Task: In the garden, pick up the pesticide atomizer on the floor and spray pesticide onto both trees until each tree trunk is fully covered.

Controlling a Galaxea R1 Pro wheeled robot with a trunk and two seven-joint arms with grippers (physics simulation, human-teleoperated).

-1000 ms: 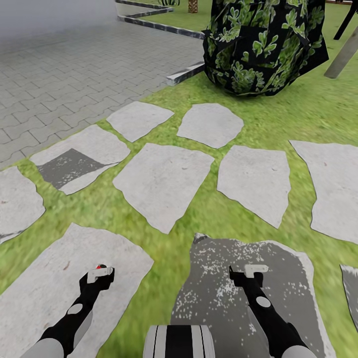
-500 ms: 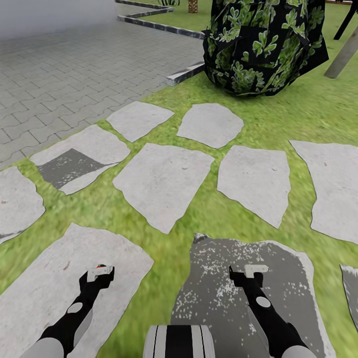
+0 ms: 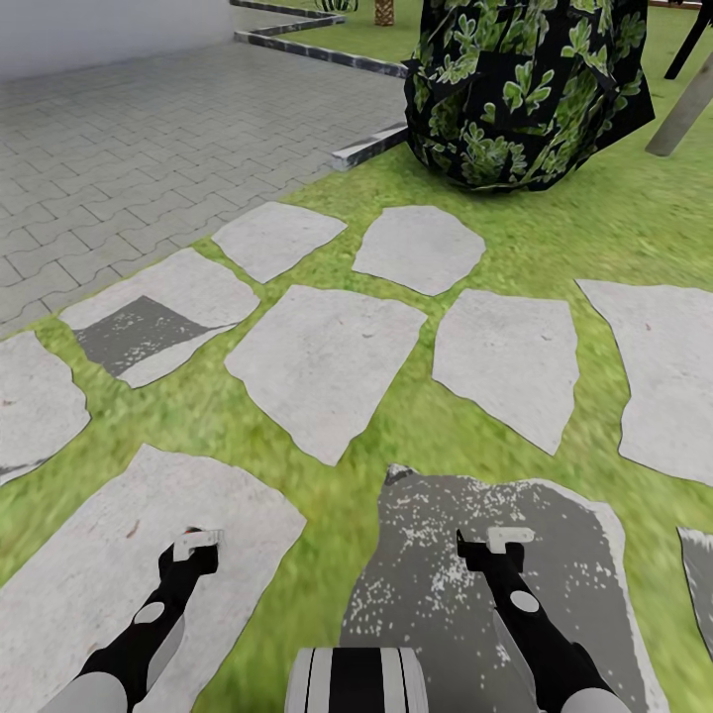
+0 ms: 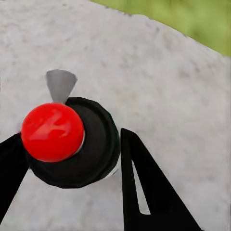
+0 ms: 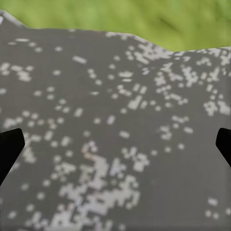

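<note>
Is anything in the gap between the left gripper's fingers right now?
Yes. In the left wrist view a round black object with a red ball top, probably the atomizer, sits between the left gripper's two black fingers, over a pale stepping stone.

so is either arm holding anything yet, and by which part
Nothing is clearly held. The left gripper has its jaws either side of the sprayer's black body, below the red cap; contact cannot be told. The right gripper is open.

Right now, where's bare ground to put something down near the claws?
The speckled dark slab under the right claw looks bare. So does the big pale stone ahead, grass around it. It is tight at the left claw: its fingers flank the atomizer, red cap up, on a light slab.
</note>
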